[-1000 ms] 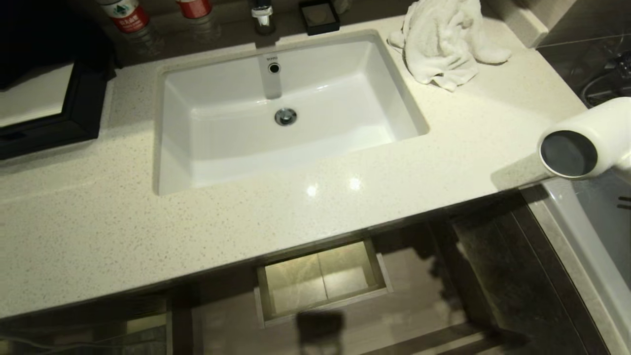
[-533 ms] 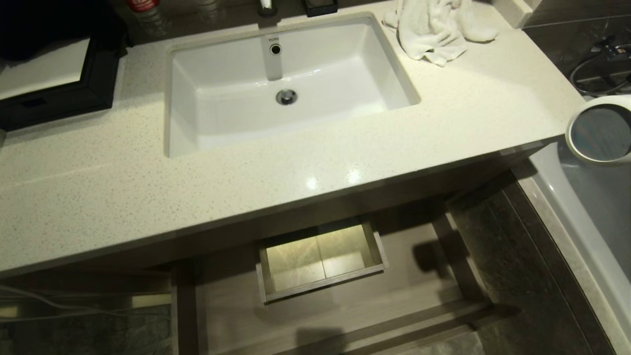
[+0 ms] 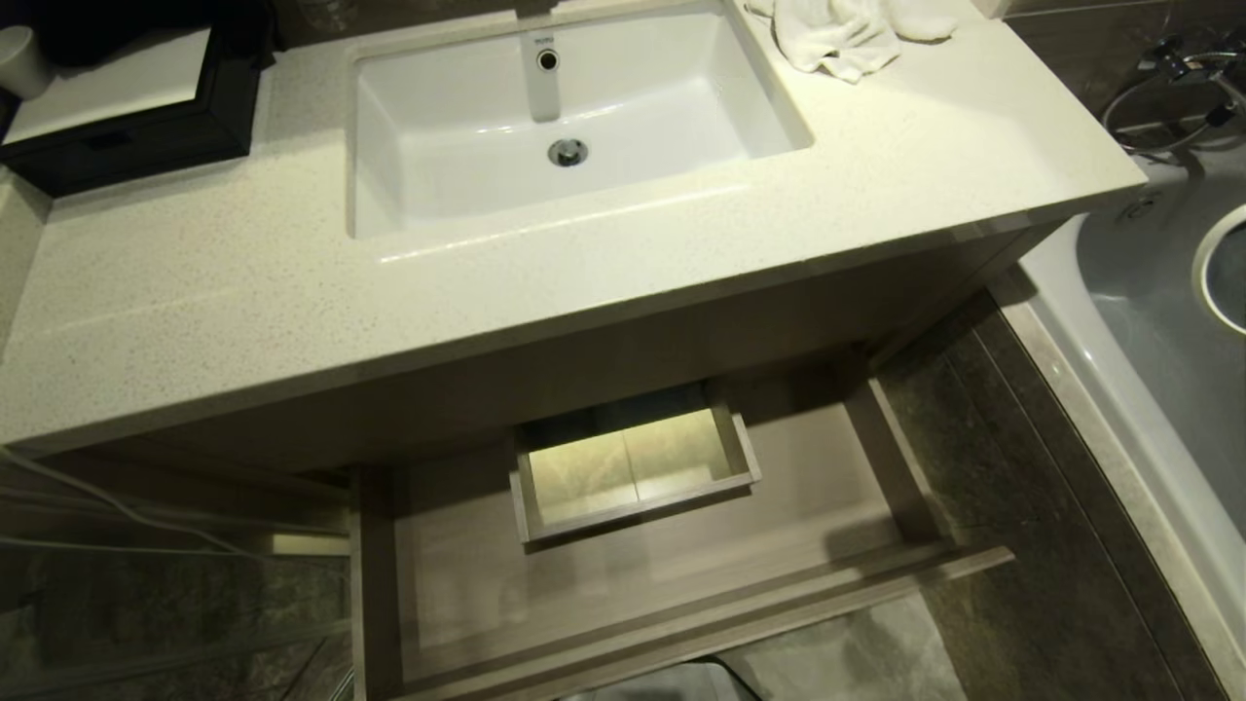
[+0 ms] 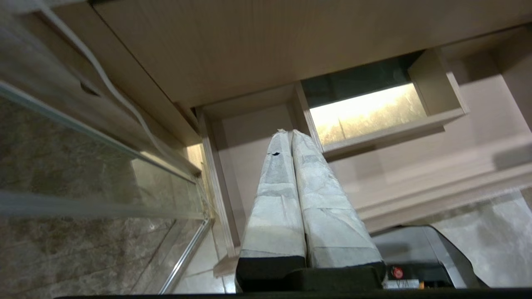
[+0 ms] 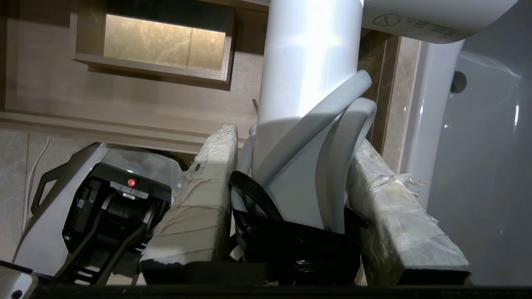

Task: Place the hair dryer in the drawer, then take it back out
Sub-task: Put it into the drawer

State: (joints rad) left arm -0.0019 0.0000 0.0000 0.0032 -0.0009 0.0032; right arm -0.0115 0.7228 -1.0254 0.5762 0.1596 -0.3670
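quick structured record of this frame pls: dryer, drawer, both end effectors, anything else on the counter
hair dryer: held by the handle, off the vanity's right end, over the bathtub
drawer: pulled open, nothing in it, boxed cut-out in the middle
right end effector: clamped on dryer handle and bundled cord
left end effector: fingers together, holding nothing, pointing toward the drawer
counter: white towel beside the sink, black box at far left

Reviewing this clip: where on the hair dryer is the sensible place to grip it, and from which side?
By the handle, from its butt end, as the right gripper does: the hair dryer has a straight, narrow handle fitting between the pads, the bundled cord trapped alongside, the wide barrel left clear.
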